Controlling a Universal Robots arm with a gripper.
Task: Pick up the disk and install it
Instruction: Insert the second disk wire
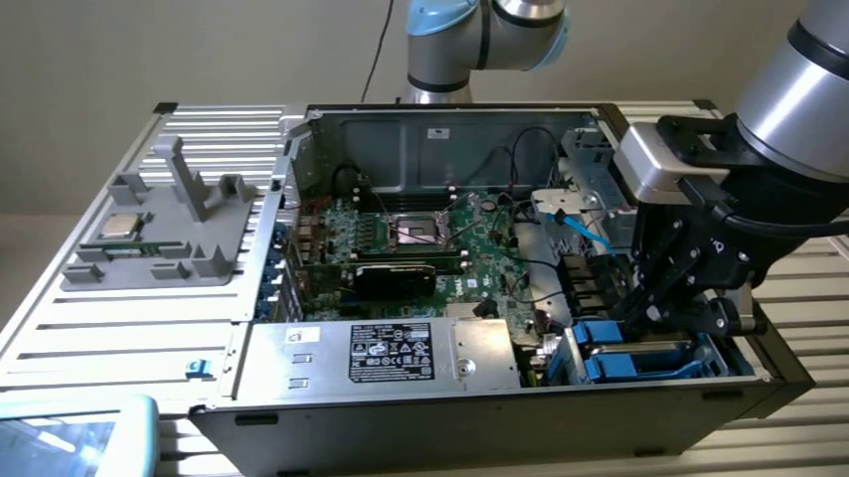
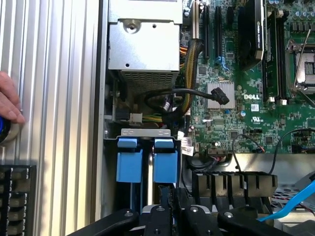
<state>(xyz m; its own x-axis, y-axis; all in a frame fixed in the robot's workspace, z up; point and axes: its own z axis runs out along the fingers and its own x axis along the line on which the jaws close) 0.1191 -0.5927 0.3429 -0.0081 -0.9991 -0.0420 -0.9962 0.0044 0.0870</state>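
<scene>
Exterior view: gripper (image 1: pixel 659 316) down inside open PC case (image 1: pixel 265 417), at drive bay in corner toward the exterior view's right. Fingers nearly closed, pinching top edge of the disk (image 1: pixel 634 360); blue carrier seated upright in bay, most of drive body hidden below the rim. Wrist angled steeply downward, forearm entering from upper right of view. Power supply (image 1: pixel 385 353) lies just beside bay; motherboard (image 1: pixel 424 238) further in. CPU chip (image 1: pixel 122 225) rests on grey fixture (image 1: pixel 159 238) outside case, well apart.

Handling, judged: rigid, dense for its size, metal body w/ plastic frame. No flex expected. Plastic rails likely smooth, so slip possible under a light pinch. Shock-sensitive; avoid side load or knocks vs. bay walls. Best hold: blue carrier edges or tab, not label face.

Wrist view: two blue carrier tabs side by side in bay; fingers (image 2: pixel 165 209) clamped on the disk (image 2: pixel 165 164), the tab nearer motherboard (image 2: pixel 236 98). Other blue carrier (image 2: pixel 129 164) just beside it, untouched. Cable bundle (image 2: pixel 172 98) crosses above bay, near but apart. Person's hand (image 2: pixel 9 101) rests on ribbed table (image 2: pixel 49 73) outside case.
</scene>
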